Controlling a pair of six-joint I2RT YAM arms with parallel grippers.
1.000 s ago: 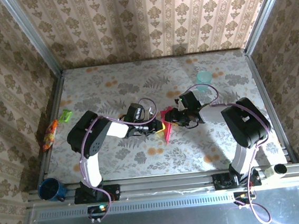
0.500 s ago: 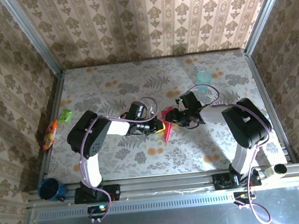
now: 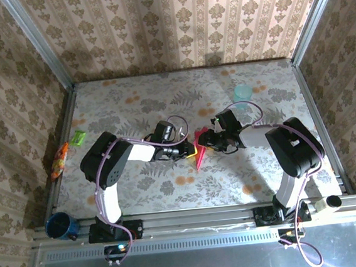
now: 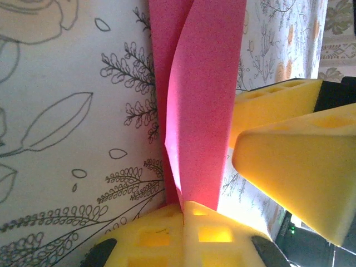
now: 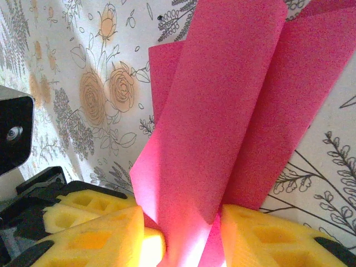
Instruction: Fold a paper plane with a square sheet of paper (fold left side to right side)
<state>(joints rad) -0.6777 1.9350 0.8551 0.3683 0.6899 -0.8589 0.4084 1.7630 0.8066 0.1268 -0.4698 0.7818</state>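
From above, much of the narrow, pointed, magenta-red paper plane (image 3: 198,157) is covered by the two black gripper heads that meet over it. The yellow fingertips there are too small to read. In the left wrist view the paper plane (image 4: 200,100) runs off the top edge, and its lower end disappears behind the yellow foam fingers. In the right wrist view the paper plane (image 5: 233,111) is cut off at the upper right corner, so its full outline cannot be made out.

The paper plane lies near the middle of the floral-patterned bench (image 3: 131,106). Its long axis runs from far to near, and its sharp tip points toward the near edge between the two arm bases. Its wider end sits on the far side, under the gripper heads. In both wrist views its flaps stand up off the bench instead of lying flat.

The left gripper (image 3: 191,150) reaches in from the left side of the plane. In its own camera the left gripper (image 4: 183,208) is closed, with its two fingers pressed together and a raised fold of the paper pinched between them. The right gripper (image 3: 204,141) comes in from the right, just beside the left one. In its own camera the right gripper (image 5: 183,233) has its jaws apart around the upright folds. The right-hand finger touches the paper, but the folds are not clamped flat.

A pale teal cup (image 3: 243,92) stands well apart, farther back on the right.
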